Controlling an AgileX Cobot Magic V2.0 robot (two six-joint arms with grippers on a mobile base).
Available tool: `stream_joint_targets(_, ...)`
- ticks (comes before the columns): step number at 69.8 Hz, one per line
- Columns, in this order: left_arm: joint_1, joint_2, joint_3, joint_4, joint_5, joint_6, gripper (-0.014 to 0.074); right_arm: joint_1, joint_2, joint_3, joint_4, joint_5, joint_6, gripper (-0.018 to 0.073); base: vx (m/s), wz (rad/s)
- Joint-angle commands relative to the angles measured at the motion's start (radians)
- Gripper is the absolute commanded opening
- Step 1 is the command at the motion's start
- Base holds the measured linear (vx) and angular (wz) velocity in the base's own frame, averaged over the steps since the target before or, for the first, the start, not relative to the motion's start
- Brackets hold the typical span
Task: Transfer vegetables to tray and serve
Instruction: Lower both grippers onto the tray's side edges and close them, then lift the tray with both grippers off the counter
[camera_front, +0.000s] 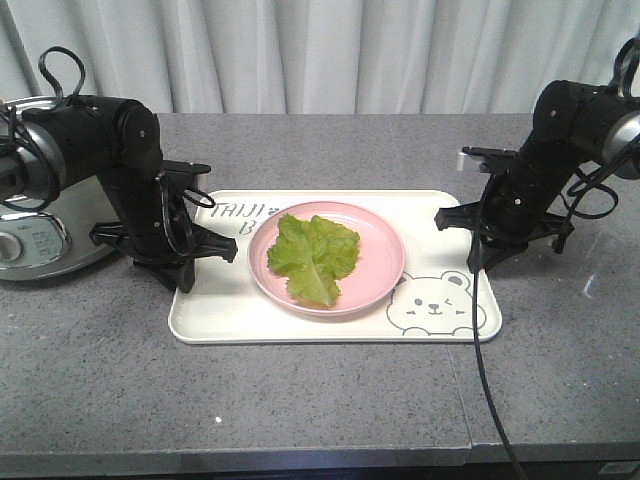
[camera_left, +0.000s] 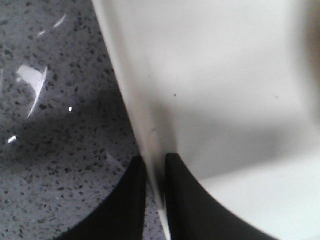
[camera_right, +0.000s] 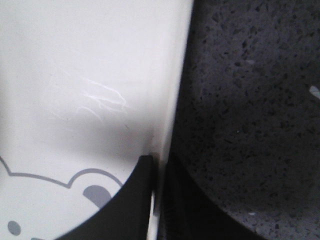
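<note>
From my station I see a grey speckled tabletop (camera_front: 300, 400) with a pale curtain (camera_front: 320, 50) hanging behind it. A silver cooker (camera_front: 40, 235) sits at the far left edge, just behind the left arm. A black cable (camera_front: 483, 370) trails from the right arm across the tabletop's front, passing the tray's near right corner.

Nothing lies between either arm and the cream tray (camera_front: 440, 215). The tray sits in the middle, with a round pink plate (camera_front: 385, 250) on it. The lettuce leaf (camera_front: 312, 255) lies flat inside that plate, midway between the two arms and well apart from both.

The left pincer (camera_front: 187, 278) is at the tray's left rim. In the left wrist view its two dark fingers are clamped on the tray's rim (camera_left: 150, 135), one on each side. The right pincer (camera_front: 478, 262) is clamped on the right rim the same way. Its inner finger (camera_right: 135, 200) lies just beside the bear drawing's ear.
</note>
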Motion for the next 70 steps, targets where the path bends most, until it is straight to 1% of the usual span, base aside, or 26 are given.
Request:
stream_joint_targets(1,-0.016,-0.055,-0.019,-0.104,-0.018,0.048,-0.0007,0.001,-0.051,-0.025,0.022,0.051,-0.022,-0.0011,0.0,0.0)
stream_joint_targets(26,-0.016,-0.11,-0.021,-0.1,-0.055,0.048,-0.0007,0.001,-0.094,-0.028,0.04,0.025,-0.024,-0.001,0.0,0.0)
stream_joint_targets(56,-0.016,-0.198,-0.024,-0.1,-0.057,0.055,-0.0007,0.001,-0.174,-0.028,0.055,0.017,-0.024,-0.001,0.0,0.0)
stream_joint_targets(70,-0.016,-0.229,-0.024,-0.101,-0.038,0.055,-0.0007,0.001,-0.225,-0.028,0.066,0.02,-0.026,-0.001,0.0,0.0)
